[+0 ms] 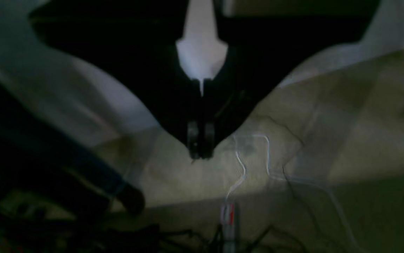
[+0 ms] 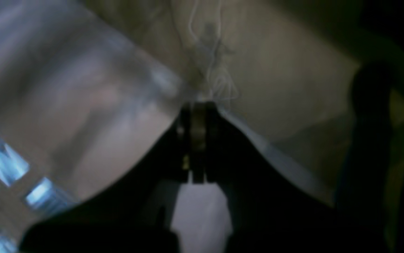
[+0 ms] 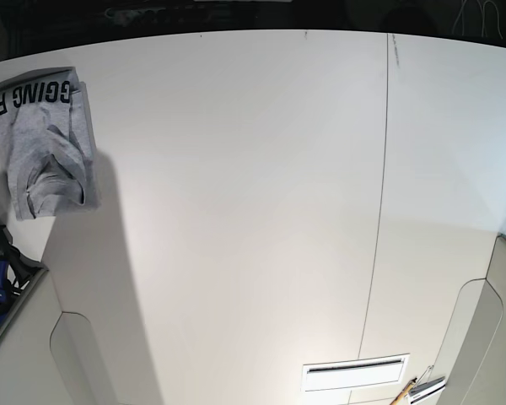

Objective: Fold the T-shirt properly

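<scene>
T-shirt folded at far left tabletop edge.
Both jaws together, empty; risk: the folded shirt near the edge could slide off when grabbed.

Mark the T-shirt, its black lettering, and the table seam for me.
T-shirt (image 3: 42, 160): base view, folded grey fabric near the left edge.
black lettering (image 3: 35, 94): base view, printed capitals along the shirt's top fold.
table seam (image 3: 379, 211): base view, thin dark line down the white table.
</scene>
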You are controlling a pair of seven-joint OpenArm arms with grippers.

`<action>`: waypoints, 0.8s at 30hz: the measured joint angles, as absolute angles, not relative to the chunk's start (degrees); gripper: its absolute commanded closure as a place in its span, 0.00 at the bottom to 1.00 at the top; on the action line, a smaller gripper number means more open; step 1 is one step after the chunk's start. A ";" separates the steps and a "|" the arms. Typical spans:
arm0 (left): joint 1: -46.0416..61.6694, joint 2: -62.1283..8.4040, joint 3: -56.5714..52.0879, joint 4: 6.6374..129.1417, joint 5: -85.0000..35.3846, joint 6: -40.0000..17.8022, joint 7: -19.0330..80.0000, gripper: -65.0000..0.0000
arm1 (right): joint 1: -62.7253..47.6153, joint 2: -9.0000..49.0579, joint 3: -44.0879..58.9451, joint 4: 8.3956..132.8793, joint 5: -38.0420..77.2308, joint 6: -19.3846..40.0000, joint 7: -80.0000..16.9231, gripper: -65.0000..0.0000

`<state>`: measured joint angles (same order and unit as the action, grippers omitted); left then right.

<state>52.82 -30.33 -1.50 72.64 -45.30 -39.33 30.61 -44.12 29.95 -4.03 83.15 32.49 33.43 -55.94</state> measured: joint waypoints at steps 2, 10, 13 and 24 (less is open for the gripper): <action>47.48 -29.80 4.75 68.34 -39.31 -39.42 25.23 1.00 | -37.80 29.69 -9.52 74.83 30.85 33.54 -47.05 1.00; 29.32 -20.21 16.69 49.89 -22.04 -39.42 16.62 1.00 | -18.15 21.17 -21.41 42.83 26.37 20.97 -31.05 1.00; 24.93 -16.49 17.74 43.68 -18.41 -33.30 15.14 1.00 | -13.93 17.54 -21.85 33.71 26.41 16.67 -25.39 1.00; 18.11 -11.73 17.67 36.99 -17.50 -15.16 9.23 1.00 | -7.38 8.69 -21.71 25.76 26.04 7.42 -19.09 1.00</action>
<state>18.11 -11.73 17.67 36.99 -17.50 -15.16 9.23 -7.38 8.69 -21.71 25.76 26.04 7.42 -19.09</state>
